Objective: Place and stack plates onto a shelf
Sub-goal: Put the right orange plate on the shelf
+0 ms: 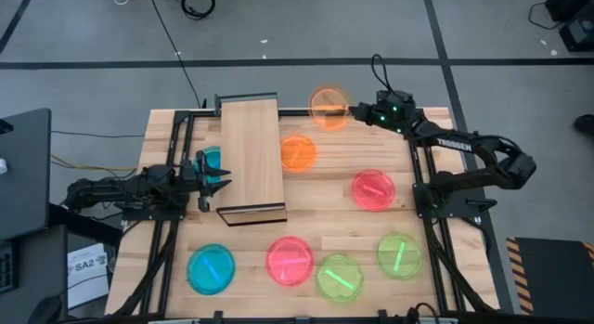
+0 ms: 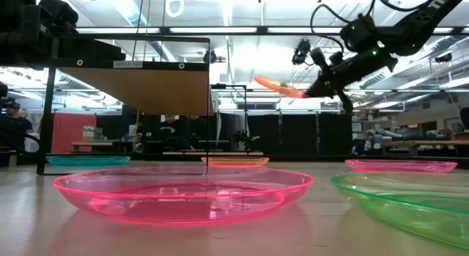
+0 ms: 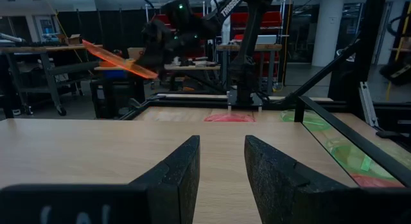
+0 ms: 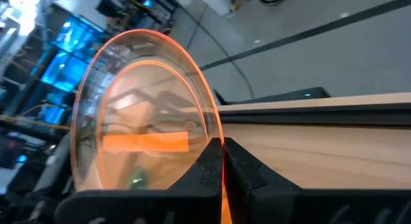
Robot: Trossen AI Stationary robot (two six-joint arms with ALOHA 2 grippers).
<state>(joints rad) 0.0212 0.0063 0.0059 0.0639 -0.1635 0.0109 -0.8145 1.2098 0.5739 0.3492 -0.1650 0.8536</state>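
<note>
The right gripper (image 1: 355, 110), jaws clenched on an orange plate's (image 1: 329, 108) rim, holds it airborne near the surface's far edge, apparently for carrying to the bare shelf (image 1: 252, 152). The left gripper (image 1: 221, 172) waits beside the shelf's left edge, jaws released. "TROSSEN" marks the right arm.
</note>
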